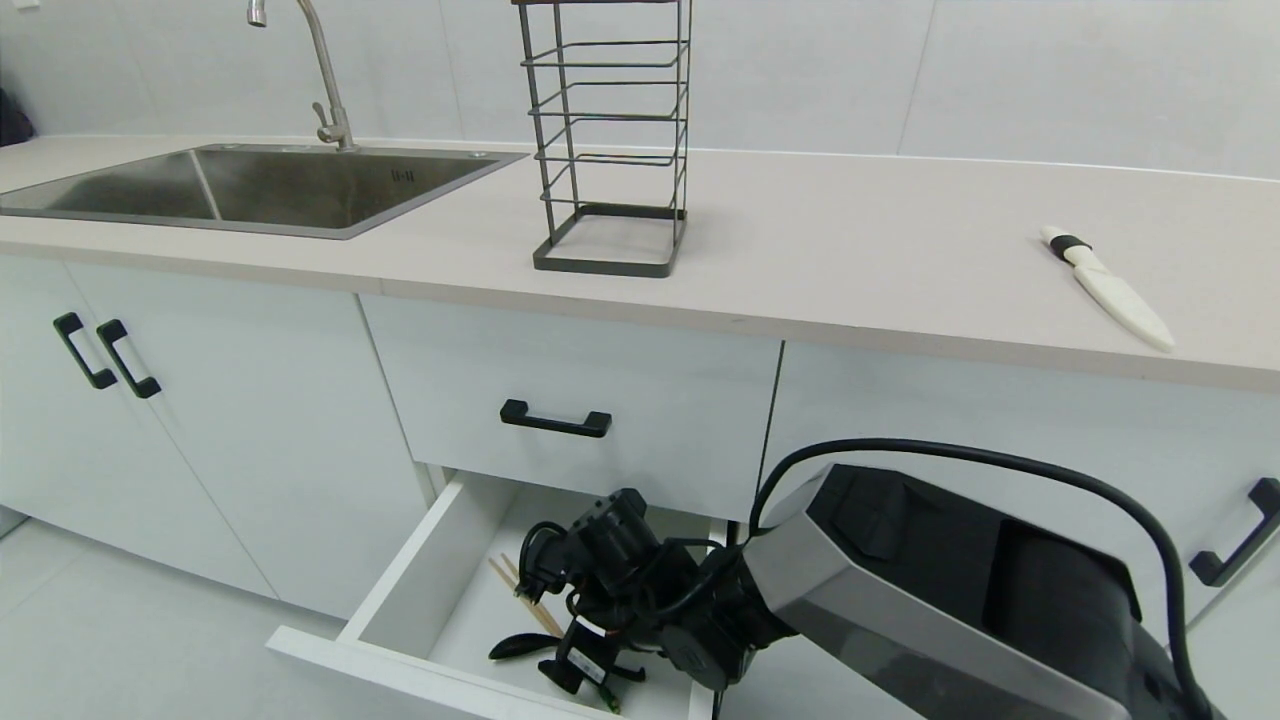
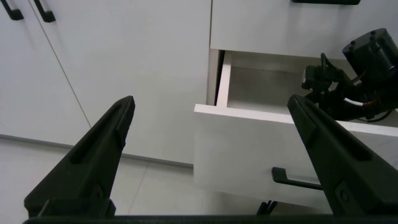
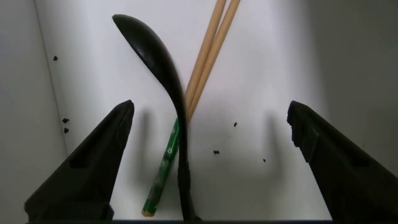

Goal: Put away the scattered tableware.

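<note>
A black spoon [image 3: 158, 56] lies on the white floor of the open lower drawer [image 1: 330, 655], its handle crossing a pair of wooden chopsticks [image 3: 208, 50] with green ends. My right gripper [image 3: 210, 109] hangs open just above them, inside the drawer, gripping nothing. From the head, the spoon [image 1: 520, 647] and chopsticks [image 1: 520, 585] lie just left of the right gripper [image 1: 585, 672]. On the counter at the right rests a white knife [image 1: 1105, 285] with a black band. My left gripper [image 2: 210, 102] is open and empty, low in front of the cabinets, facing the drawer [image 2: 249, 143].
A dark wire rack [image 1: 610, 150] stands at the middle of the counter. The steel sink [image 1: 250, 185] and faucet [image 1: 325, 70] are at the back left. A shut drawer with a black handle [image 1: 555, 420] sits right above the open one.
</note>
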